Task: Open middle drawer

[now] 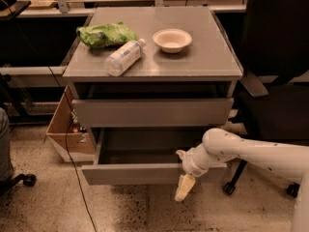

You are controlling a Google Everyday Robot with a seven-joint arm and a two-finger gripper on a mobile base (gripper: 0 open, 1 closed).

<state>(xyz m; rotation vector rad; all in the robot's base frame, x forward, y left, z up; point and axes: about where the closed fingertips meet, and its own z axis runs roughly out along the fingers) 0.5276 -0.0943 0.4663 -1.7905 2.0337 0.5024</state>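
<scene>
One gripper point(185, 187) hung nearest of all, at the end of a white arm point(251, 151) reaching in from the right. It sat low against the right part of the middle drawer point(135, 174), its pale tip drooping below the front's lower edge toward the speckled floor point(120, 207). It was spread wide.

That drawer stood pulled well out from the cabinet, its shallow dark interior exposed and seemingly empty. By that showing the opening looked largely accomplished; what remained, at most, was a little more travel.

Above and behind it, the taller top drawer point(152, 112) stood far less far out. The lowest drawer was hidden beneath.

Farther back, on the cabinet top point(207, 64), lay a plastic bottle point(124, 57) on its side, a crumpled green bag point(105, 34) and a small bowl point(172, 39). A cardboard box point(67, 129) sat left of the cabinet.
</scene>
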